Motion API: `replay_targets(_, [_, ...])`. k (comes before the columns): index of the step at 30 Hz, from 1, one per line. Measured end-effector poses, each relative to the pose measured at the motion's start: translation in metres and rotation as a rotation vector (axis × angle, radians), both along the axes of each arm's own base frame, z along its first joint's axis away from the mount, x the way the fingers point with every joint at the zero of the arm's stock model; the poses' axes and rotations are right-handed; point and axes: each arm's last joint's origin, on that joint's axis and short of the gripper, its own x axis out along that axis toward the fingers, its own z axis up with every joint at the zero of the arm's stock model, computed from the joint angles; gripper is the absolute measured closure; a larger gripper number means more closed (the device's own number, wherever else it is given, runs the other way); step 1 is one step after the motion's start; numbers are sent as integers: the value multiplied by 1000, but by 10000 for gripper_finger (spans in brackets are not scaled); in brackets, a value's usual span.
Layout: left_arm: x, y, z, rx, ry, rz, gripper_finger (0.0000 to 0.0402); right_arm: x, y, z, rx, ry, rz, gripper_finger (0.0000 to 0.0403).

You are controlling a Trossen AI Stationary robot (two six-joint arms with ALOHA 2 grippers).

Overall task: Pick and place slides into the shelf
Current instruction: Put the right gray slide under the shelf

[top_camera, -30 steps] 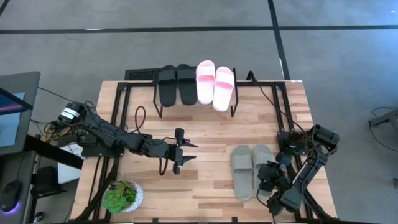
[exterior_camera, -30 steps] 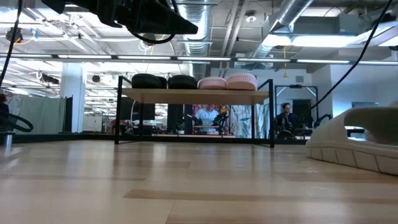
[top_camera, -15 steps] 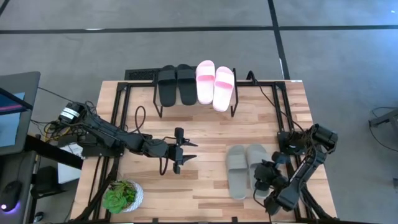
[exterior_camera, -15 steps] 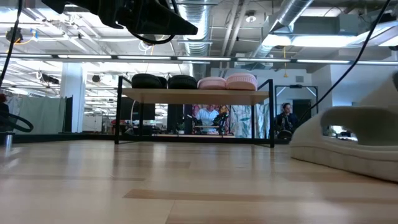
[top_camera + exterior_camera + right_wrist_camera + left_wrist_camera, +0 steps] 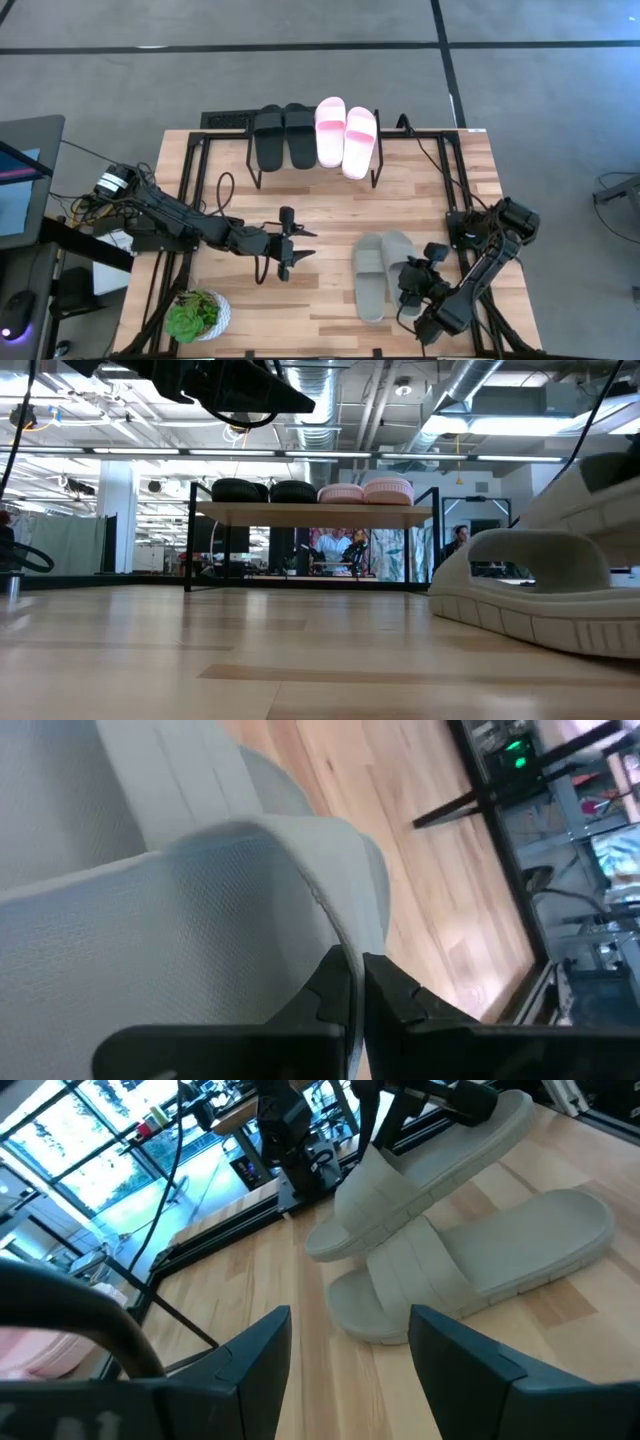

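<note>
The right gripper (image 5: pixel 412 290) is pinching the strap of one grey-green slide (image 5: pixel 400 262), jaws clamped tight on it, and is holding that slide tilted against its mate (image 5: pixel 367 281), which is lying flat on the table (image 5: pixel 330 200) near the front right. The left gripper (image 5: pixel 290 243) is hanging with fingers partly open, empty, over the table's middle. The black slides (image 5: pixel 283 135) and pink slides (image 5: pixel 346 136) are sitting side by side on the shelf (image 5: pixel 310 512) at the back edge.
</note>
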Motion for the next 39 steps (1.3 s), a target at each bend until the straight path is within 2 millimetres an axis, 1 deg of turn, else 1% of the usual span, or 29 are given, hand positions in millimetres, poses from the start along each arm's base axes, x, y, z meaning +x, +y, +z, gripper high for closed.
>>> replay_targets(4, [-2,-4,0,15,3,22,210,7,3,9,-14,-26,50,403])
replay_targets(9, [-4,-7,-1,23,4,30,210,19,9,25,-42,-87,131,402])
replay_targets(14, [-5,-10,-1,24,4,24,210,37,3,37,-98,-115,177,402])
replay_targets(21, [-7,-15,-1,36,-1,44,210,73,-23,36,-129,-44,168,402])
replay_targets(26, [-10,-20,0,58,-11,92,210,97,-47,35,-143,-8,145,402])
replay_targets(33, [-18,-29,-4,128,16,187,210,120,-85,34,-167,47,69,402])
replay_targets(39, [-26,-38,-6,170,29,235,210,141,-112,31,-91,91,54,402])
